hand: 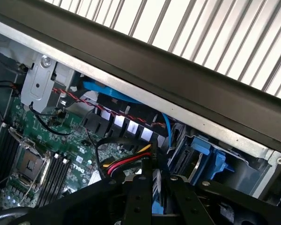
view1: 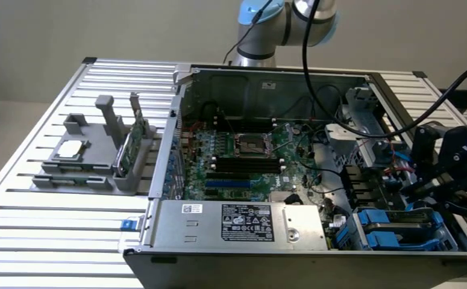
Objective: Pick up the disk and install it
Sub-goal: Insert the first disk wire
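My gripper [view1: 428, 188] hangs over the right end of the open computer case [view1: 177, 114], just above the drive bay [view1: 398, 230] with its blue carriers. In the wrist view the two dark fingers [hand: 136, 197] are shut on the end of a cable with red, yellow and black wires. Most of the cable's end is hidden behind the fingers. The bay's blue carriers [hand: 203, 154] lie just beyond the fingertips, beside red, yellow and black power wires [hand: 126, 161].
The motherboard [view1: 249, 156] fills the case's middle, and a silver power supply [view1: 241, 223] sits at the front. A grey holder [view1: 88, 159] on the exterior view's left carries a small silver chip [view1: 71, 149] and a green card [view1: 129, 150]. Black cables [view1: 314, 72] hang from the arm.
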